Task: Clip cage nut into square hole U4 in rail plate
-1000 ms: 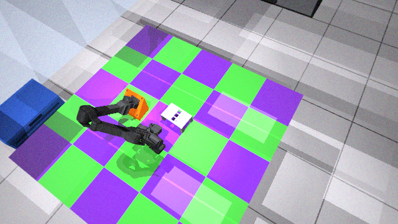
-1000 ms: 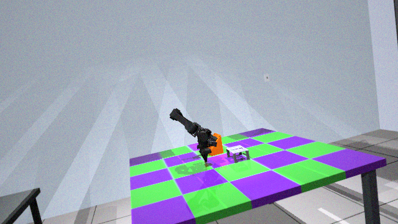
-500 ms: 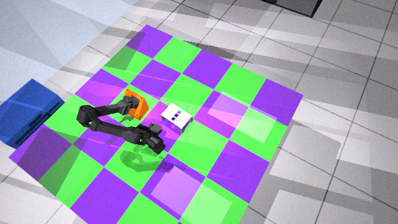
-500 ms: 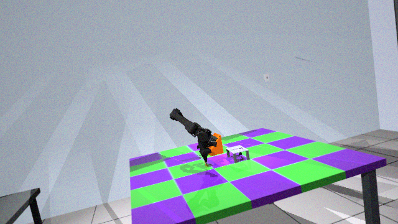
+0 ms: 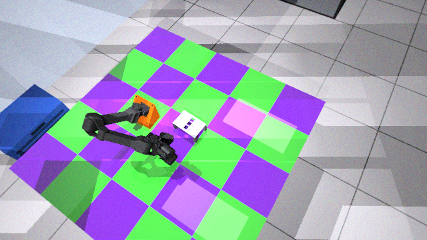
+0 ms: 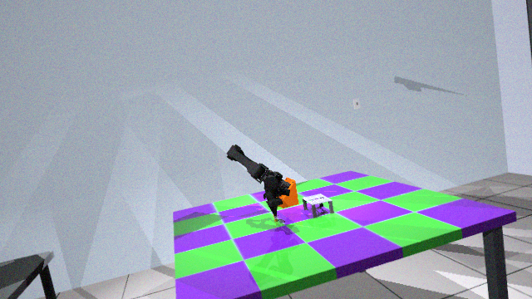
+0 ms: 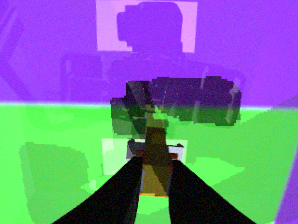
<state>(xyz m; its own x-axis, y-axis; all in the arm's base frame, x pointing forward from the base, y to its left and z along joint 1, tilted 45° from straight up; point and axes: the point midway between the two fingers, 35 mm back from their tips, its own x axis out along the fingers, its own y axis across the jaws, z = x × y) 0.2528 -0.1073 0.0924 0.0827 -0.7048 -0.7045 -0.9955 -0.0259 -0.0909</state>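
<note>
Partly hidden cage nut [image 7: 156, 177], pincer [image 7: 154, 167] closed on it, wings indistinct

Cage nut [image 6: 276, 219] [image 7: 155, 181]: small, brownish-gold, orange along edges. Lower centre of wrist frame, gripped between fingers of gripper [image 6: 275, 216] [image 7: 157, 162]; longer part runs up frame. Just below centre of exterior frame, low over table or on it, contact unclear. Outside plate, not clipped in. Hidden in top frame.

Rail plate [image 5: 199, 126] [image 6: 317, 198]: white, flat, level on short dark legs, square holes in row across middle. Near centre in top frame, right of centre, lower half, in exterior. U4 marking unreadable.
</note>
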